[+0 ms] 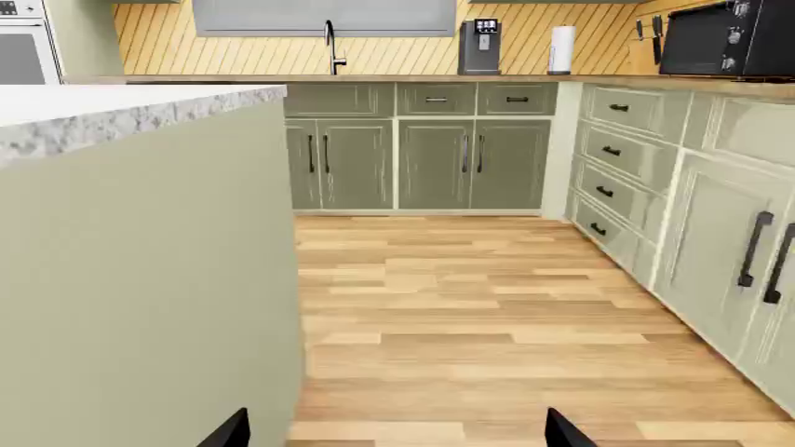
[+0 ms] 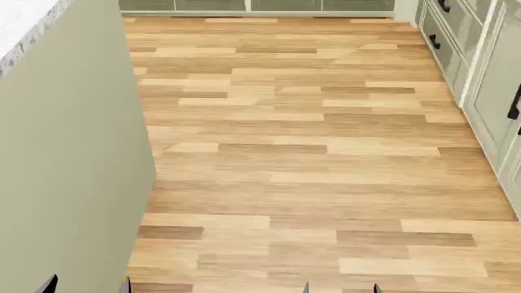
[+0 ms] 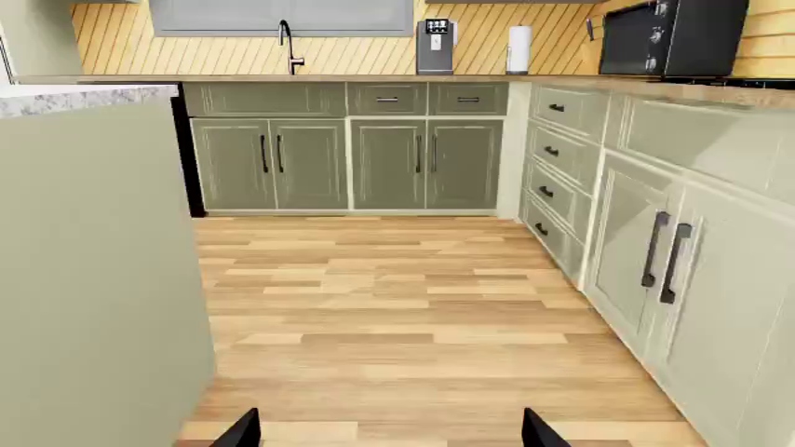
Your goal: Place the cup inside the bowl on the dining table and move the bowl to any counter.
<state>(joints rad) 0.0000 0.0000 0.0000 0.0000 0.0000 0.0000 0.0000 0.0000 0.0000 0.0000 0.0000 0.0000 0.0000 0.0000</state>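
Note:
The cup and the bowl are out of view in every frame. Only an edge of the white speckled dining table (image 1: pixel 87 116) shows, above its pale green side panel; the same edge appears in the head view as the dining table (image 2: pixel 21 27) and in the right wrist view as the dining table (image 3: pixel 74 98). The wood counter (image 1: pixel 410 80) runs along the far wall with a black faucet (image 1: pixel 331 47). My left gripper (image 1: pixel 395 430) is open and holds nothing, with wood floor between its tips. My right gripper (image 3: pixel 387 430) is open too, over floor. Both grippers' tips peek in at the head view's bottom edge.
Sage-green cabinets (image 3: pixel 348 158) line the far wall, and drawers (image 1: pixel 627 158) run down the right side. A coffee machine (image 1: pixel 479 47), paper roll (image 1: pixel 561 48) and black microwave (image 1: pixel 720 37) stand on the counter. Wood floor (image 2: pixel 309 152) lies between the table's side and the cabinets.

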